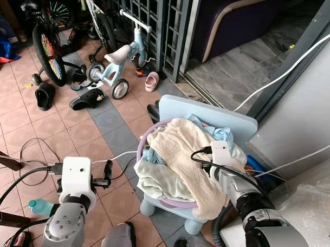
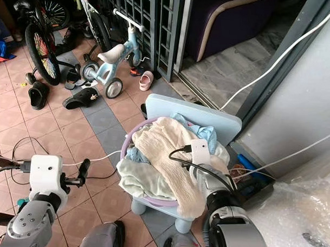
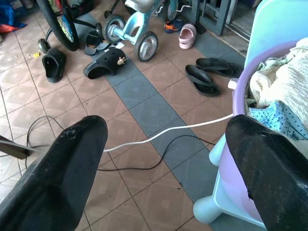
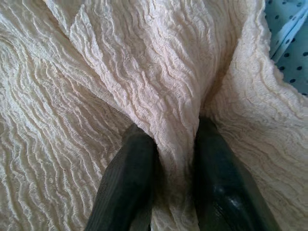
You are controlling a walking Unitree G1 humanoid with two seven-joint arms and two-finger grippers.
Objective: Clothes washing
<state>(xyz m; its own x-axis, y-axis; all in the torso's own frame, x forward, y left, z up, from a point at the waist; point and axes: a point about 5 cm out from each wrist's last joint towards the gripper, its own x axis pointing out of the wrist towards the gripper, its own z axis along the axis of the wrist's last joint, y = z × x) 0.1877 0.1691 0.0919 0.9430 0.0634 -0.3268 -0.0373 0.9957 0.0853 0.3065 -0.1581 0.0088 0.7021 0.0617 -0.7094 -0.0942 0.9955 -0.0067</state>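
The main risk is that the cream garment [image 1: 183,156] lies draped across the whole pile and hangs over the front rim of the purple basin [image 2: 126,141] — lifted by one small pinch, it could drag the pale green cloth [image 1: 157,183] and the blue dotted cloth [image 4: 288,43] out with it, or tug the basin off the light blue stool [image 1: 208,117] it sits on. A thin fold may also slip free under the fabric's own weight. White and black cables [image 3: 163,139] trail across the floor tiles beside the stool and could snag a foot. The right gripper [image 4: 175,163] has its fingers closed on a ridge of the cream garment, fabric bunched between them on top of the pile. The left gripper [image 3: 166,168] hovers spread wide and empty, just beside the basin's rim over the floor.
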